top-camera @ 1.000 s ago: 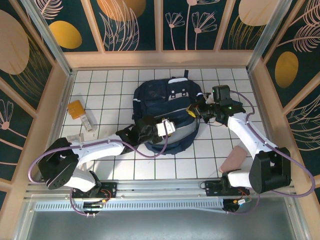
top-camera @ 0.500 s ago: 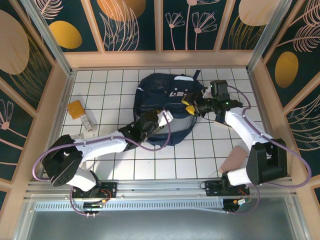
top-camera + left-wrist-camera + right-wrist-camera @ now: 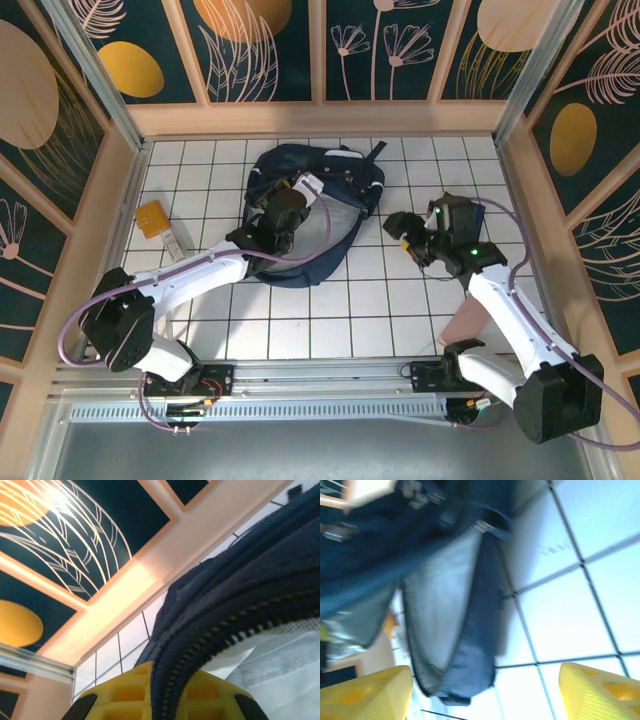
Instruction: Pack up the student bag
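Note:
The student bag, a navy backpack, lies crumpled on the white tiles at the back centre. My left gripper is on its left part, shut on the bag. In the left wrist view the dark zippered edge runs down between the yellow fingers, clamped there. My right gripper hangs to the right of the bag, apart from it. Its yellow fingers stand wide open over bare tile, with the bag's blue and grey fabric ahead of them.
An orange-yellow packet and a small pale box lie at the left of the tiled floor. A pinkish object sits near the right arm's base. Wooden walls close the floor in on three sides.
The left gripper shut on the bag's zipper edge and dragged the bag back and to the left. The right gripper let go, opened and drew back to the right.

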You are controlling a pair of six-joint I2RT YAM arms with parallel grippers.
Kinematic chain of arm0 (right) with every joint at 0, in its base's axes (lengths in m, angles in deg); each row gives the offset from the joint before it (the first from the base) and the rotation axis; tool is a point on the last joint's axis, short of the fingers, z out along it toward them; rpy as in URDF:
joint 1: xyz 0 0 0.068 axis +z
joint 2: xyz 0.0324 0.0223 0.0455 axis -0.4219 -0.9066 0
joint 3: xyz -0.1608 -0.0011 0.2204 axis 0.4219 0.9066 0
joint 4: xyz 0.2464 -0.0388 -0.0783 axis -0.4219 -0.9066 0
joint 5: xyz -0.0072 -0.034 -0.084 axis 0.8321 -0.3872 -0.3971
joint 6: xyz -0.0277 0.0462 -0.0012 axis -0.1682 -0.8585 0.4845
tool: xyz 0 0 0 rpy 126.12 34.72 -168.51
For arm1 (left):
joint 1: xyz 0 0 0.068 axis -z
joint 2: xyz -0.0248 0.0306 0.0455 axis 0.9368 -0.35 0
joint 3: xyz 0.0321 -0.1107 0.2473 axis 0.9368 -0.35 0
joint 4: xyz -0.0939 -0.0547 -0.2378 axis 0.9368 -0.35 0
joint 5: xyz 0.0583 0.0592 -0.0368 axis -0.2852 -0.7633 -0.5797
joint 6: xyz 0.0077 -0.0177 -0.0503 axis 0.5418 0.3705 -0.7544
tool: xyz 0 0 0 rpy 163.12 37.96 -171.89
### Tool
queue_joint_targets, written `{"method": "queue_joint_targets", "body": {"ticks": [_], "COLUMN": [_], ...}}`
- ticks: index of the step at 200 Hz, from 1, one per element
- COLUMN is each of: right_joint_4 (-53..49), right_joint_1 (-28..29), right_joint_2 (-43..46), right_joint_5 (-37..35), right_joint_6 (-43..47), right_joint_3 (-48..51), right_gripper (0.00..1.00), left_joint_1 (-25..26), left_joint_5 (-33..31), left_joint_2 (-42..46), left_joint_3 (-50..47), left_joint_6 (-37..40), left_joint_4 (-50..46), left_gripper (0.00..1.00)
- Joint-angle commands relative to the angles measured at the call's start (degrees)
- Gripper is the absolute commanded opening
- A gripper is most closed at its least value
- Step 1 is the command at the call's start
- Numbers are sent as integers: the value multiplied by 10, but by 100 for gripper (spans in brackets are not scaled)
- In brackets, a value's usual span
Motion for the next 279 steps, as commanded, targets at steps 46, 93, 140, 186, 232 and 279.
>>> {"method": "queue_joint_targets", "body": {"ticks": [46, 93, 140, 186, 232, 279], "right_joint_4": [26, 290, 487, 724, 539, 242], "right_joint_1": [178, 409, 521, 527, 515, 512], "right_joint_2": [-57, -94, -254, -434, -333, -142], "right_joint_5": [-67, -144, -165, -190, -353, -464], "right_joint_6": [141, 197, 338, 391, 332, 78], "right_joint_3": [-9, 45, -13, -54, -34, 97], "right_gripper": [75, 75, 78, 99, 99, 99], "left_joint_1": [-4, -4, -4, -14, -15, -15], "left_joint_5": [-34, -31, 58, 161, 153, 156], "left_joint_2": [-79, -159, -199, -168, -154, -127], "left_joint_3": [199, 287, 379, 368, 343, 319], "left_joint_6": [-218, -171, -188, -183, -172, -164], "left_joint_4": [-166, -130, -174, -199, -226, -212], "left_gripper": [0, 0, 0, 0, 0, 0]}}
